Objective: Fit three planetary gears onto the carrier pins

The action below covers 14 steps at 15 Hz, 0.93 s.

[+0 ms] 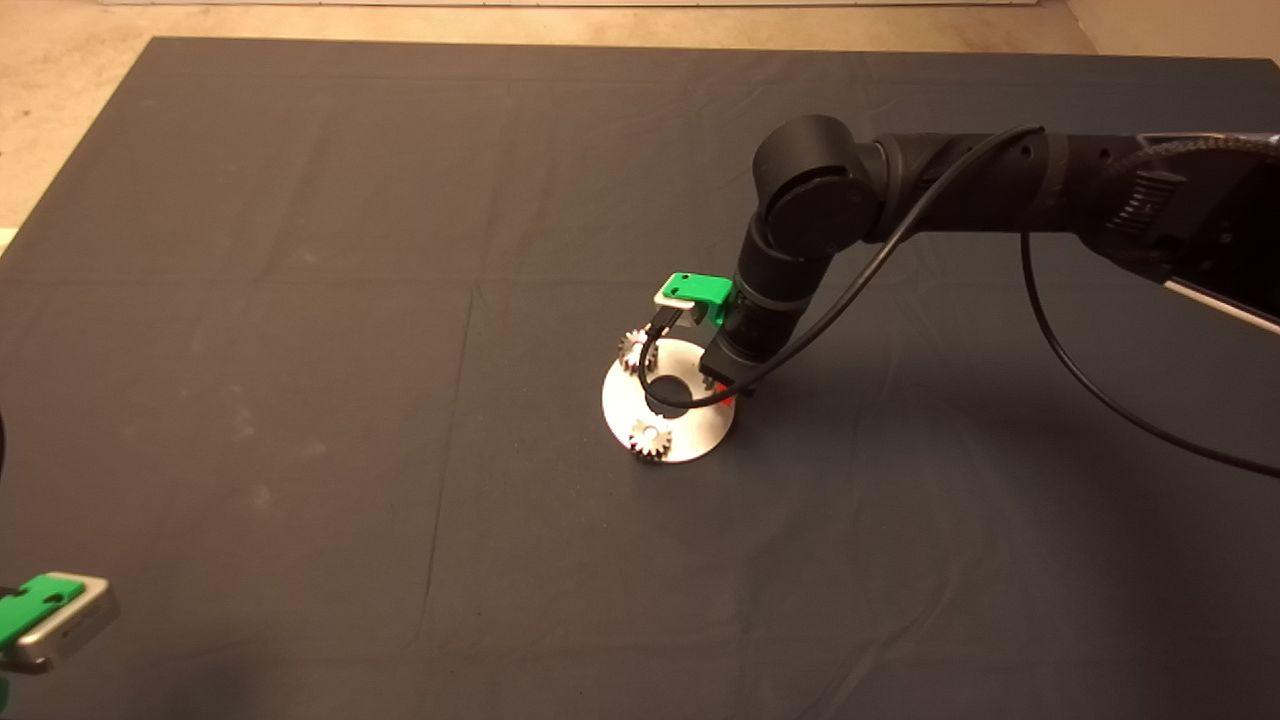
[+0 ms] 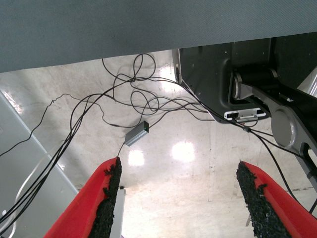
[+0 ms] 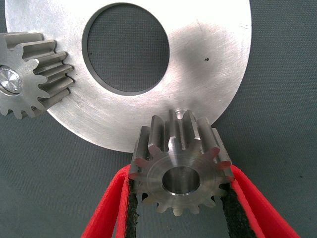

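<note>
The round silver disc (image 1: 690,425) lies mid-mat with a large central hole. Two planetary gears sit on carrier pins: one at the disc's far-left rim (image 1: 633,350), one at its near rim (image 1: 650,438). My right gripper (image 1: 718,388) hangs over the disc's right rim, shut on a third gear (image 3: 168,148), held by its teeth between the red fingers (image 3: 247,193) just over the disc's edge (image 3: 208,74). The pin under it is hidden. Another gear (image 3: 34,74) on its pin (image 3: 10,82) shows beside the hole. My left gripper (image 1: 45,615) is parked at the lower left, open.
The right arm's black cable (image 1: 690,400) loops over the disc's hole. The left wrist view shows its red fingers (image 2: 99,198) wide apart over a shiny floor with tangled cables (image 2: 133,99) and a dark machine base (image 2: 223,74).
</note>
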{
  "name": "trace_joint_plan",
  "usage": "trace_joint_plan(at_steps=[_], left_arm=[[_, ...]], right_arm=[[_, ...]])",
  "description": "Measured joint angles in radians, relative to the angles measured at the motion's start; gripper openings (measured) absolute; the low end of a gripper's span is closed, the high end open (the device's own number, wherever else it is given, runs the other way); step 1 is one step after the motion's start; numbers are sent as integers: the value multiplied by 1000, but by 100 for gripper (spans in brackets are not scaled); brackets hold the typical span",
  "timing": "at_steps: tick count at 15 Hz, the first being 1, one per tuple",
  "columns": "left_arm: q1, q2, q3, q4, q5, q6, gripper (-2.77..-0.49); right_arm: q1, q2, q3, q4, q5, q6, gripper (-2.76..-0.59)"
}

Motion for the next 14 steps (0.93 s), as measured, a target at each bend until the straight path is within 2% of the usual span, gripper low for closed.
trace_joint_plan(at_steps=[8,14], left_arm=[[0,0,0,0,0,0,-165],[2,0,0,0,0,0,-165]], right_arm=[[0,0,0,-28,0,-7,-237],[0,0,0,-34,0,-7,-237]])
